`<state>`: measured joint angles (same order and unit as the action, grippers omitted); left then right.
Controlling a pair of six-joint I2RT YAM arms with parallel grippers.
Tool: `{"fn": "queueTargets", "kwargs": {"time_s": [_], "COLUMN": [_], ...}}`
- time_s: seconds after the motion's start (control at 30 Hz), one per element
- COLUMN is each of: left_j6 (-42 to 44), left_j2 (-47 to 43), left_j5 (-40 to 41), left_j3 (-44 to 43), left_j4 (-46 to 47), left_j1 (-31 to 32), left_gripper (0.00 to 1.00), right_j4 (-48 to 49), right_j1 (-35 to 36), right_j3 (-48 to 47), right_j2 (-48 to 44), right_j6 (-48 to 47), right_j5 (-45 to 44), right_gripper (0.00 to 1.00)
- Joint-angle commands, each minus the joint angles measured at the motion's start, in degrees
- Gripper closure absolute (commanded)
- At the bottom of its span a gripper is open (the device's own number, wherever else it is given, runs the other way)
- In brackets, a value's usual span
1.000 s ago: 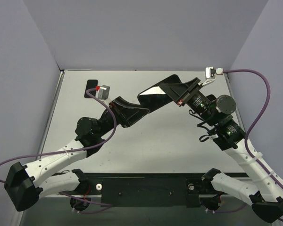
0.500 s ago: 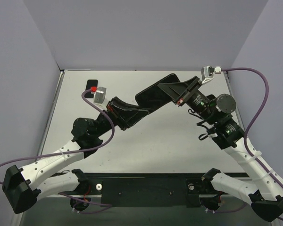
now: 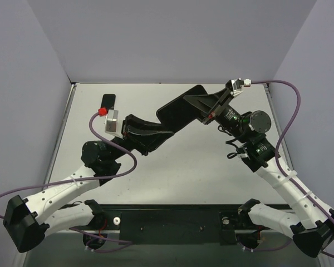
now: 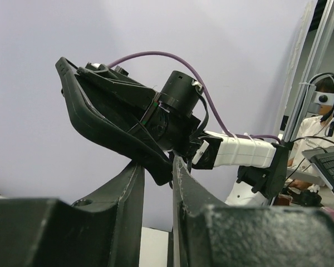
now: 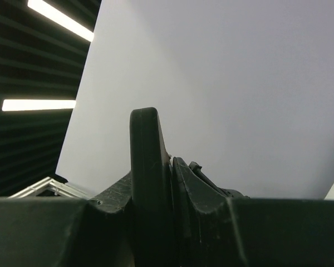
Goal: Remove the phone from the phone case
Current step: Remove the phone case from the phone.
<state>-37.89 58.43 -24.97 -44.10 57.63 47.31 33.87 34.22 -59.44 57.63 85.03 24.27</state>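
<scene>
My left fingers point(image 4: 175, 173) stand only a narrow gap apart and pinch the lower corner of the black phone case point(image 4: 94, 119). My right fingers point(image 5: 178, 178) are clamped tight on its opposite end, with the thick rim of the case upright between them. Seen from above, the case hangs tilted in the air over the middle of the tabletop point(image 3: 172, 167), a little toward 12 o'clock, with my left fingers at its 8 o'clock end and my right fingers at its 2 o'clock end. A small dark flat thing point(image 3: 107, 101) lies on the tabletop toward 10 o'clock.
</scene>
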Motion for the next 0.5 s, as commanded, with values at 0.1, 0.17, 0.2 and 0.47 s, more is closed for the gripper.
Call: {"fn": "queueTargets", "kwargs": {"time_s": [0.1,0.17,0.2,0.47], "left_j6": [2.31,0.29,-0.25,-4.2], "left_j2": [2.21,3.17,4.13,7.74], "left_j5": [0.0,-0.51,-0.78,0.53], "left_j3": [2.52,2.7,2.61,2.61], "left_j4": [3.9,5.04,5.82,7.23], "left_j1": [-4.32,-5.82,-6.52,-8.46], "left_gripper": [1.0,1.0,1.0,1.0], "right_j4": [15.77,17.97,18.42,21.15], "right_j1": [0.5,0.59,0.67,0.85], "right_j3": [2.13,2.84,3.1,2.84], "right_j2": [0.91,1.26,1.43,1.17], "right_j6": [17.26,18.58,19.02,20.7], "right_j5": [-1.07,-1.16,-1.24,-1.07], "right_gripper": [1.0,1.0,1.0,1.0]}}
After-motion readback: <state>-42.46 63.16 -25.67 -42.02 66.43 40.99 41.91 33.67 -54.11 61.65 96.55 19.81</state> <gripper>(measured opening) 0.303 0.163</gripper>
